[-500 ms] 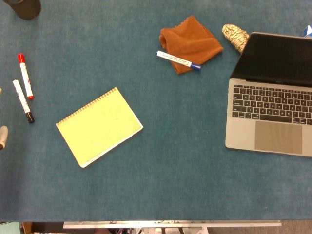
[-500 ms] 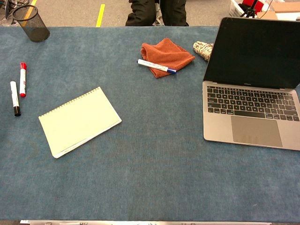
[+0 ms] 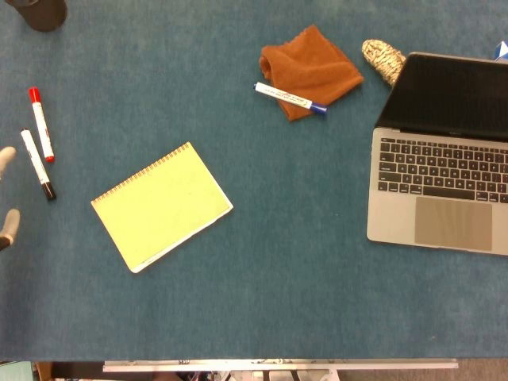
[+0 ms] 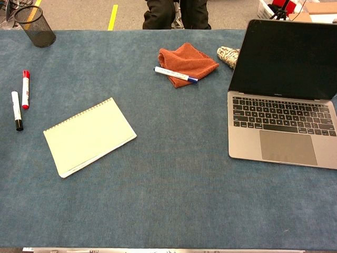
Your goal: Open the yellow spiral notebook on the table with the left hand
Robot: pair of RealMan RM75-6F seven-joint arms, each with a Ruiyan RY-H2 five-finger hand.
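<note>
The yellow spiral notebook point(image 3: 162, 206) lies closed and flat on the blue table, turned at an angle, with its spiral binding along the upper left edge. It also shows in the chest view as the notebook point(image 4: 89, 136). Only the fingertips of my left hand point(image 3: 6, 194) show, at the far left edge of the head view, spread apart with nothing between them and well left of the notebook. The chest view does not show this hand. My right hand appears in neither view.
A red-capped marker point(image 3: 41, 124) and a black-capped marker point(image 3: 37, 164) lie just right of my left hand. An orange cloth point(image 3: 309, 71) with a blue-capped marker point(image 3: 290, 98) sits at the back. An open laptop point(image 3: 441, 175) stands right. A mesh cup point(image 4: 35, 26) is far left.
My left hand's fingertips have come further into the head view from the left edge. The notebook and the other things have not moved.
</note>
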